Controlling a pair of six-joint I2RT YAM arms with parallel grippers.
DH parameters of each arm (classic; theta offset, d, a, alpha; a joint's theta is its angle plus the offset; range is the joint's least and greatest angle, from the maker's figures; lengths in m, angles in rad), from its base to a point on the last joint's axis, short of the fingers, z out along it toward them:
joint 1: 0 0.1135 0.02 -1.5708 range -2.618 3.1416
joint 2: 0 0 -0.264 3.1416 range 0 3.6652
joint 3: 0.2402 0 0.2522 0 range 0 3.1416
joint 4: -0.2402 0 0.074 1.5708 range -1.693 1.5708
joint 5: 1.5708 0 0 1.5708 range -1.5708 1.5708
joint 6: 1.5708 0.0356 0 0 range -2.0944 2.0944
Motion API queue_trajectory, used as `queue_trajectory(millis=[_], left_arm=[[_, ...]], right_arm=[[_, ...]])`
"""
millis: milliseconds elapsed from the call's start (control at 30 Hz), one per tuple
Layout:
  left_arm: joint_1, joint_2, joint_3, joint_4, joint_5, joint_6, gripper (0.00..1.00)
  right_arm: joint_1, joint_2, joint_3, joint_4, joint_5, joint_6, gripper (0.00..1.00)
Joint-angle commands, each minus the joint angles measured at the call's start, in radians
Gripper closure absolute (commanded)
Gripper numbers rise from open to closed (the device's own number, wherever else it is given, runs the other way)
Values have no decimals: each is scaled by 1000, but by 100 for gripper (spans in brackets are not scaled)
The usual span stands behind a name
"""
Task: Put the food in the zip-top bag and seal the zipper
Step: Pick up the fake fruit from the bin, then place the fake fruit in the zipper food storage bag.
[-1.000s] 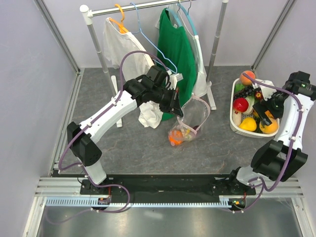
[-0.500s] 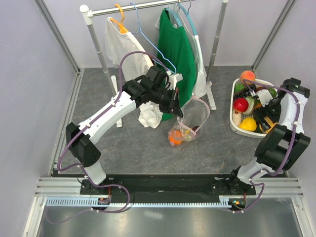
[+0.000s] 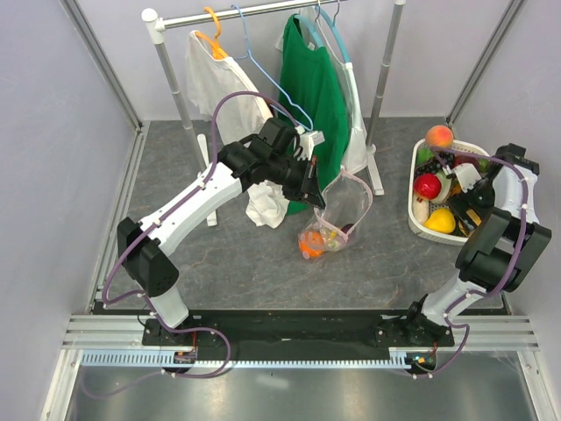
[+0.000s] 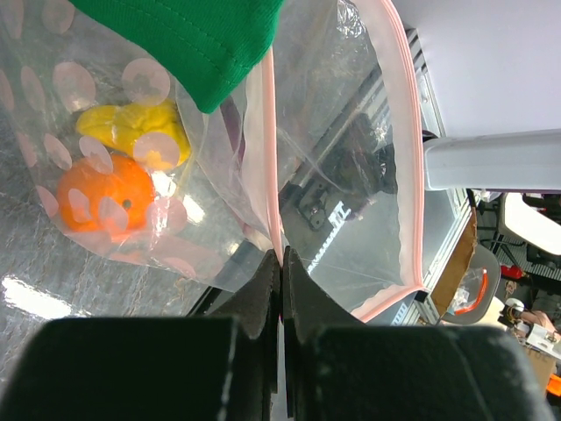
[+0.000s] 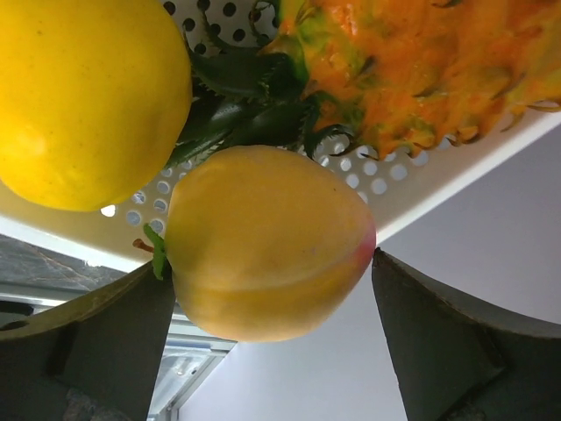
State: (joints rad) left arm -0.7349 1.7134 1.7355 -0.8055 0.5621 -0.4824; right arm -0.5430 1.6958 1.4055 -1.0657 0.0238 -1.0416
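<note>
Bag status: the clear, floppy zip-top bag (image 3: pixel 344 210) with pale pink dots hangs mouth-open at mid-table from the left gripper (image 4: pixel 280 263). Its fingers are pinched tight on the pink zipper strip (image 4: pixel 268 175). A glossy orange fruit (image 4: pixel 96 193) and a yellow piece (image 4: pixel 131 132) lie inside. The right gripper (image 5: pixel 272 267) is spread wide and grips nothing. A smooth peach-coloured fruit (image 5: pixel 263 219) sits between its fingers at the white perforated basket (image 5: pixel 394 189).
</note>
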Motion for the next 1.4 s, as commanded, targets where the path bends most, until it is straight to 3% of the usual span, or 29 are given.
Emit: queue_trajectory(millis=[0, 67, 200, 433, 600, 700, 733, 1000, 1133, 1367], left_arm=[[5, -29, 2, 23, 33, 2, 98], [5, -29, 1, 23, 33, 2, 98], [8, -32, 2, 23, 32, 2, 98], [6, -37, -2, 23, 30, 4, 98], [6, -37, -4, 22, 29, 10, 98], [6, -38, -13, 23, 35, 5, 98], [6, -38, -16, 22, 33, 5, 98], [6, -37, -17, 23, 24, -4, 98], [6, -37, -21, 22, 18, -2, 98], [6, -38, -16, 23, 18, -1, 98]], right_arm=[[-3, 4, -22, 26, 15, 11, 5], [-3, -2, -25, 16, 8, 11, 12], [-5, -15, 3, -28, -16, 18, 39], [-8, -53, 211, -256, -182, 18, 56], [0, -83, 458, -393, -431, 74, 63], [113, -201, 389, -392, -528, 40, 67], [214, -223, 353, -389, -551, 51, 67], [578, -271, 402, -255, -858, 438, 69], [738, -334, 226, -81, -819, 552, 70], [936, -383, 44, 42, -639, 609, 72]])
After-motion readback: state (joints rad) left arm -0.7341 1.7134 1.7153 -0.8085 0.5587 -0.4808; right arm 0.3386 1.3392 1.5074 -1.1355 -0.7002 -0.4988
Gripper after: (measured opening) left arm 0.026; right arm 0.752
